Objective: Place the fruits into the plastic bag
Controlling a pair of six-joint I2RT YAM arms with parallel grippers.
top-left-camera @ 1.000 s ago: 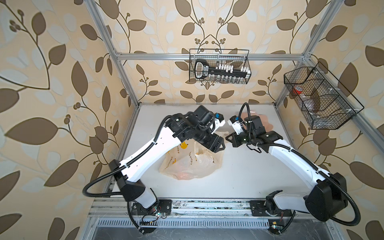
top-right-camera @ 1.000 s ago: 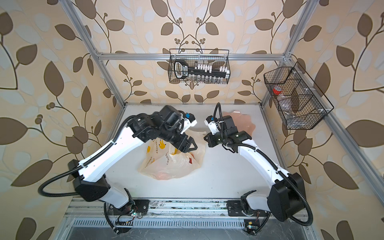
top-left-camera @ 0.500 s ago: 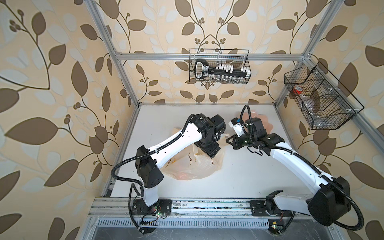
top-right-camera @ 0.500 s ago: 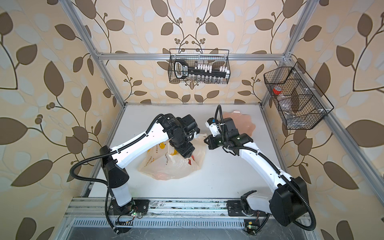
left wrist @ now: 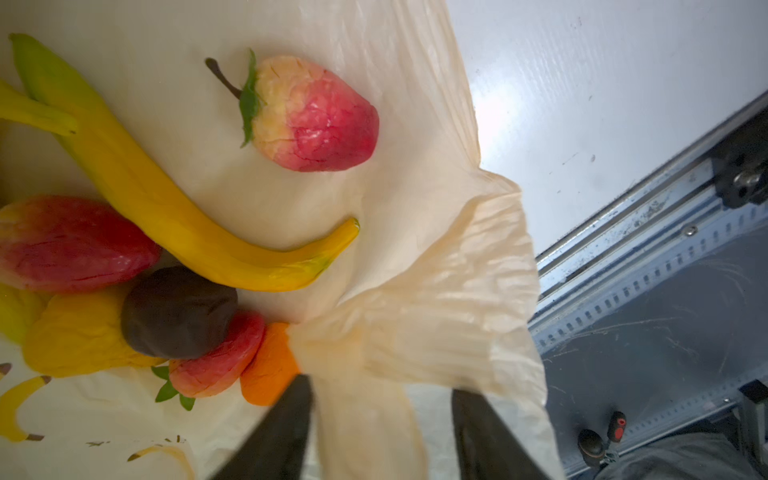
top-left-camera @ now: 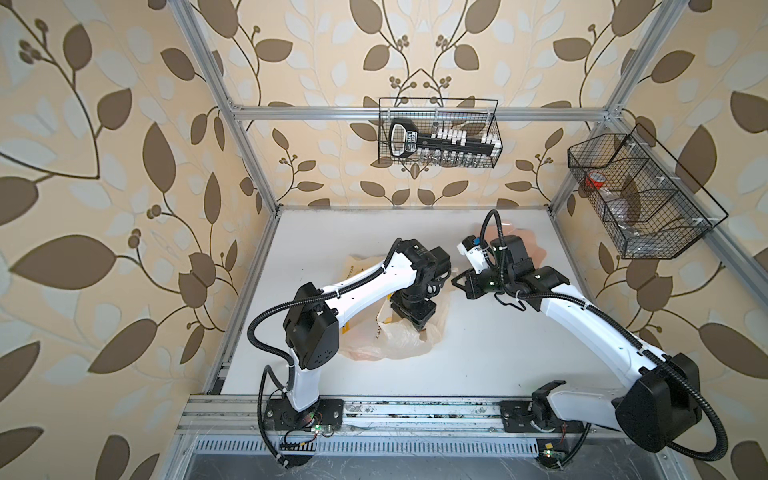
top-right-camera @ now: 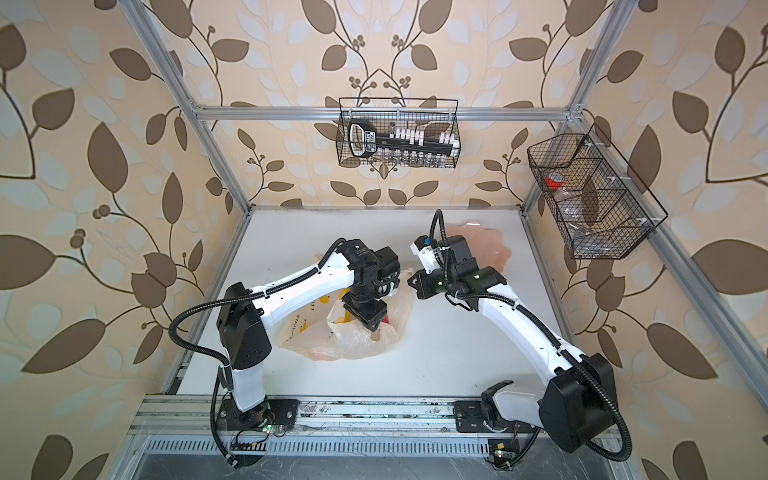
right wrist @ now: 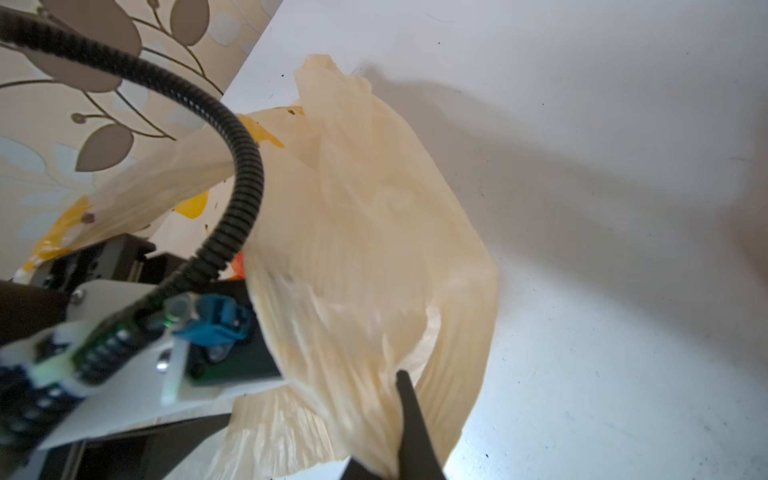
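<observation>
1. Looks nearly done to me. In the left wrist view the fruits (left wrist: 70, 245) are piled inside the plastic bag (top-right-camera: 353, 336): a banana (left wrist: 166, 199), a strawberry (left wrist: 307, 112), a dark piece (left wrist: 178, 311), an orange (left wrist: 270, 365) and something yellow and pear-ish (left wrist: 75, 332).
2. I can't spot any loose fruit on the worktop (top-right-camera: 436, 357). The pink plate (top-right-camera: 494, 245) at the far right looks empty, though the right arm hides part of it.
3. The bag sits mid-worktop, under and just beside the left arm's wrist.
4. The left hand (left wrist: 380, 386) is down at the bag with its jaws apart, straddling a gathered strip of film. It isn't pinching the strip as far as I can see.
5. The right hand (top-right-camera: 410, 283) is closed on the bag's edge, and the film bunches right into its fingertips in the right wrist view.
6. What's left, I reckon, is just sorting out the bag, maybe getting hold of that strip.
7. The bag lies slumped, with its open end lifted on the right arm's side and the full belly toward the near left. The left arm covers too much to call its long axis.
8. The banana lies flat, curving, with its tip toward the gathered film by the left hand and its green stem end away from it. The strawberry is on its side with its stalk pointing away from the bag's edge.
</observation>
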